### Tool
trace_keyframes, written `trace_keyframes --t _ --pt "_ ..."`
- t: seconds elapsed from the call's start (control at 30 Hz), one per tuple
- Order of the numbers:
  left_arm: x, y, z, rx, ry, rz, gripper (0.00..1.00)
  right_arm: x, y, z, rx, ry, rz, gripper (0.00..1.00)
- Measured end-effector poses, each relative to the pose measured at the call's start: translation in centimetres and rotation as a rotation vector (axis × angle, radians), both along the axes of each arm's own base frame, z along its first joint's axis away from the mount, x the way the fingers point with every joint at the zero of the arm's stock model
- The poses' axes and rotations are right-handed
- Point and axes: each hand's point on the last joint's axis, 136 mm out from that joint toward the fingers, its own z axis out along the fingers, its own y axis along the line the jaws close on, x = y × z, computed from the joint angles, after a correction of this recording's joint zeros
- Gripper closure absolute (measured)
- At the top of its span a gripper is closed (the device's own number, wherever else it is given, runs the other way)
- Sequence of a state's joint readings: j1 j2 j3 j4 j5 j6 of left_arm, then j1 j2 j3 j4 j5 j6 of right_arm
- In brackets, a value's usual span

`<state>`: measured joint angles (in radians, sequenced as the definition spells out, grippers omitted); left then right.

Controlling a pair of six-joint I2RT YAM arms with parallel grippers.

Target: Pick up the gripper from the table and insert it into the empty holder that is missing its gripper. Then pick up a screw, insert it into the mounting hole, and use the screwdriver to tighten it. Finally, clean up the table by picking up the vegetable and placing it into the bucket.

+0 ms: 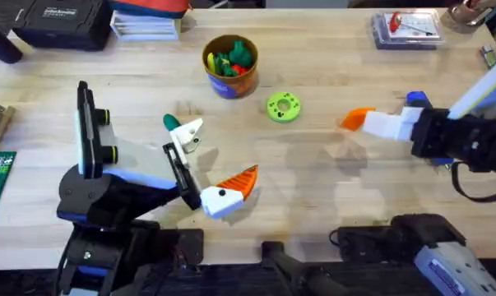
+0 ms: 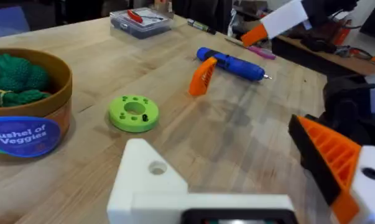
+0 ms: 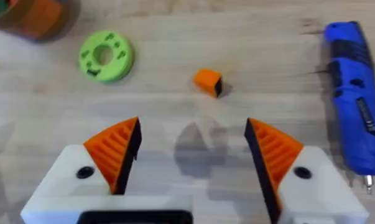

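**Both grippers open above the table, vegetables sitting in the bucket**

Nearest to the camera, the left gripper [image 1: 210, 177] is hanging over the lower middle of the overhead view, with its white fingers, only one with an orange pad, spread apart and holding nothing. Near the right edge of that view, the right gripper [image 3: 193, 155] is hovering low over the bare wood, its jaws also wide open and empty.

Just behind the right gripper, the screwdriver [image 3: 355, 102] is lying flat on the table with its metal tip pointing toward the front edge of the table. A small orange piece [image 3: 208, 82] is resting between screwdriver and lime-green disc [image 1: 283, 107].

Up and left of the disc, the bucket [image 1: 229, 66] is standing upright. Dark green vegetable pieces [image 2: 16, 78] are lying inside it.
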<state>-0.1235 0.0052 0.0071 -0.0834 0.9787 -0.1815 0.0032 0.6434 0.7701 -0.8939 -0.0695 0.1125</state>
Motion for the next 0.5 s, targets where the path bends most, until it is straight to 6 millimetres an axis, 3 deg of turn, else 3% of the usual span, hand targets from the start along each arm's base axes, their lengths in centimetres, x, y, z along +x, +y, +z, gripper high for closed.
trace_keyframes --t 0.17,0.3,0.5 --pt "0.0 0.0 0.0 0.0 0.001 -0.001 0.031 -0.6 1.1 -0.7 -0.011 0.069 0.119 0.007" --pt "0.0 0.0 0.0 0.0 0.001 -0.002 0.031 0.7 1.2 -1.2 -0.064 0.143 0.206 0.007" --pt "0.0 0.0 0.0 0.0 0.001 -0.002 0.031 3.7 -0.4 -2.9 -0.193 0.239 0.252 0.007"
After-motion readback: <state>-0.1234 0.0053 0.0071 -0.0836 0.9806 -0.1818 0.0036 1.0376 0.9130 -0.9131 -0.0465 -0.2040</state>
